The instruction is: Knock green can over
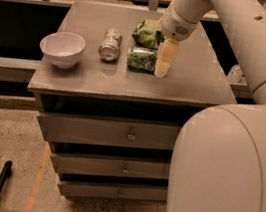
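Observation:
The green can lies on its side near the middle of the grey table, its dark green patterned body pointing left to right. My gripper hangs down at a slant from the arm. Its pale tip is well above the tabletop, right beside the can's right end. I cannot tell whether it touches the can. Nothing is held in it.
A wrinkly green foil bag lies just behind the can. A silver-white can lies on its side to the left, and a white bowl stands at the left edge. My arm's large white body fills the right foreground. Drawers are below the tabletop.

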